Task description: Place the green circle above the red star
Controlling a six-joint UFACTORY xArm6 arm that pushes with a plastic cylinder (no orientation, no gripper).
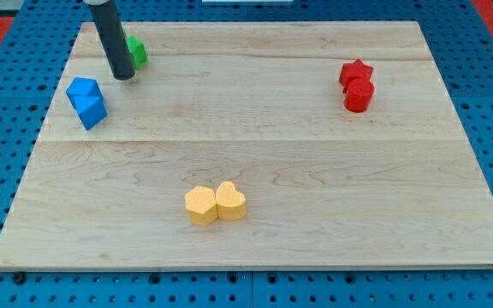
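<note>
A green block sits near the board's top left corner, partly hidden behind the rod, so its shape is hard to make out. The red star is at the view's upper right, with a red round block touching it just below. My tip rests on the board just below and left of the green block, close to or touching it.
Two blue blocks sit together at the left edge, just below and left of my tip. A yellow hexagon and a yellow heart touch each other at the bottom centre. The wooden board lies on a blue pegboard.
</note>
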